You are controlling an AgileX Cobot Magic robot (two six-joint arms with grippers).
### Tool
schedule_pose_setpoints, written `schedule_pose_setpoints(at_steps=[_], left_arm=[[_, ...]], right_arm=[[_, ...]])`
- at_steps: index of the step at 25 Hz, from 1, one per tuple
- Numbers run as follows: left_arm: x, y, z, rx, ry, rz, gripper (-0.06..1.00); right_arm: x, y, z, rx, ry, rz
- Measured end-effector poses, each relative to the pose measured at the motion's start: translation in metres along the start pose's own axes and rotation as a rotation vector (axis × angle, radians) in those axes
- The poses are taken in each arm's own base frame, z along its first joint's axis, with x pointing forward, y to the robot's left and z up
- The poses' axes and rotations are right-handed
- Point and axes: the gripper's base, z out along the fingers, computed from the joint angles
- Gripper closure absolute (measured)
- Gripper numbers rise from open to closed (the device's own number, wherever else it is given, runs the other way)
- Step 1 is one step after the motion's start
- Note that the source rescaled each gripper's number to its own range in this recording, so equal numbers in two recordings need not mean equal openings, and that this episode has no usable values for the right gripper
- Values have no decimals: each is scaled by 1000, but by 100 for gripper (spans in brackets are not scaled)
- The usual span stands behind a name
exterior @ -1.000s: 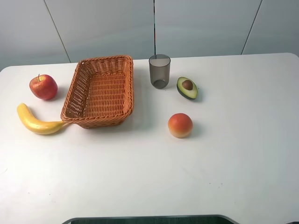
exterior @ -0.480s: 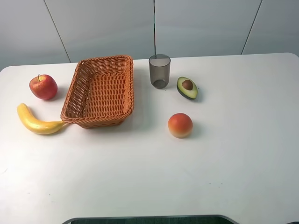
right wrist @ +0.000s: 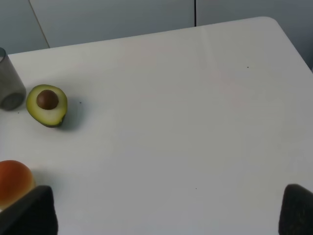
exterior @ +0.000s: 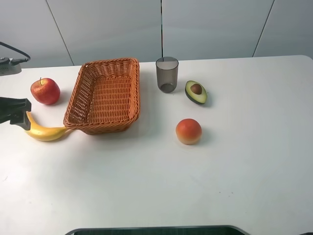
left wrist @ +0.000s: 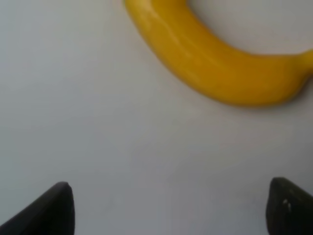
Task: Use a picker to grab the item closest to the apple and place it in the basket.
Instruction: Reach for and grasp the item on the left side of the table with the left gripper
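Seen from up high, my left gripper pokes in at the left edge of the table, over the far end of the banana. The banana lies just in front of the apple, and its stem seems to meet a corner of the basket. My left wrist camera adds the close-up: fingertips spread wide, with the banana beyond them, not touched. My right gripper only shows on its own camera. Its jaws are apart too, facing an avocado, a grey cup and a round orange fruit.

Lab setup, white table, grey panelled wall
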Motion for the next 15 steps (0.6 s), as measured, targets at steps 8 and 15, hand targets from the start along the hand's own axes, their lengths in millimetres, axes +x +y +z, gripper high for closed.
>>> schedule_pose_setpoints(at_steps=[8,15], left_arm=[[-12,4,5,50,-84,-233,-6],[-17,17,11,48,-74,-354,-6]], right_arm=[[0,0,0,0,0,0],[0,0,0,0,0,0]])
